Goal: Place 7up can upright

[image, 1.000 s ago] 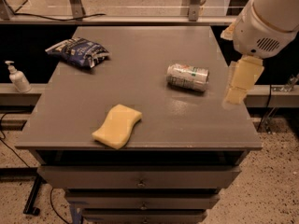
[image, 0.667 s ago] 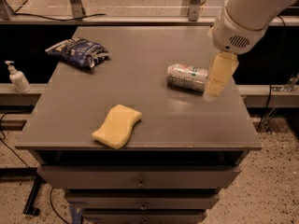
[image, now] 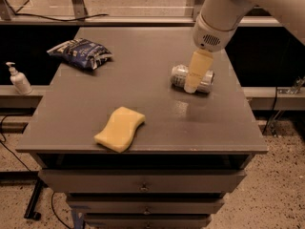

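Observation:
The 7up can (image: pixel 179 76) lies on its side on the right half of the grey table top (image: pixel 143 104), a silvery can with its long axis running left to right. My gripper (image: pixel 192 83) comes down from the upper right on a white arm (image: pixel 219 18). Its pale yellow fingers (image: pixel 195 73) hang in front of the middle of the can and hide that part of it. I cannot tell if the fingers touch the can.
A yellow sponge (image: pixel 119 128) lies near the table's front edge, left of centre. A dark blue chip bag (image: pixel 79 52) lies at the back left. A white pump bottle (image: pixel 18 78) stands on a ledge left of the table. Drawers are below the table top.
The arm has swung left, from beside the table's right edge to over the can. The can, sponge and bag have not moved.

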Action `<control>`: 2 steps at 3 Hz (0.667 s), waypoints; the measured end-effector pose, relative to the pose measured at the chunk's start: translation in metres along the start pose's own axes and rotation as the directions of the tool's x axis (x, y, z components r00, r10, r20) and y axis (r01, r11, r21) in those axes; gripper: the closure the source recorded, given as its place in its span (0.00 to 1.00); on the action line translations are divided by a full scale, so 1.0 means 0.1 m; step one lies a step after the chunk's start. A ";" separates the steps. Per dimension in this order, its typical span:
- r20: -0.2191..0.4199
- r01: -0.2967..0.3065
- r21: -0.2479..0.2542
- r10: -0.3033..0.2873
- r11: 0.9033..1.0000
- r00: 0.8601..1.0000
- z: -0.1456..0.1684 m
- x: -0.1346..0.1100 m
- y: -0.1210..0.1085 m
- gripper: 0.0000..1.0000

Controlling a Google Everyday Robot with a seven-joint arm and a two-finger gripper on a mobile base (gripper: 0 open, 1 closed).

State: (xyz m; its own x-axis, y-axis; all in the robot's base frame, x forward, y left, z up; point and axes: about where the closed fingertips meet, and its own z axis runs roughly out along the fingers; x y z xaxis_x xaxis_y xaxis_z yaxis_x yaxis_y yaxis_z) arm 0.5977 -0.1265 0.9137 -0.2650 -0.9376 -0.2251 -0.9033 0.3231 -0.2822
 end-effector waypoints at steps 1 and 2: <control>-0.022 -0.075 0.002 0.075 0.997 0.997 0.23 -0.01 -0.20 0.00; -0.036 -0.129 -0.007 0.129 0.992 0.991 0.43 -0.01 -0.31 0.00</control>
State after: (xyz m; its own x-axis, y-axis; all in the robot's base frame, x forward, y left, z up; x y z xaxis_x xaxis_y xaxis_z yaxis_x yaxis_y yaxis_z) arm 0.6405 -0.1298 0.8831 -0.3915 -0.8921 -0.2255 -0.8639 0.4407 -0.2439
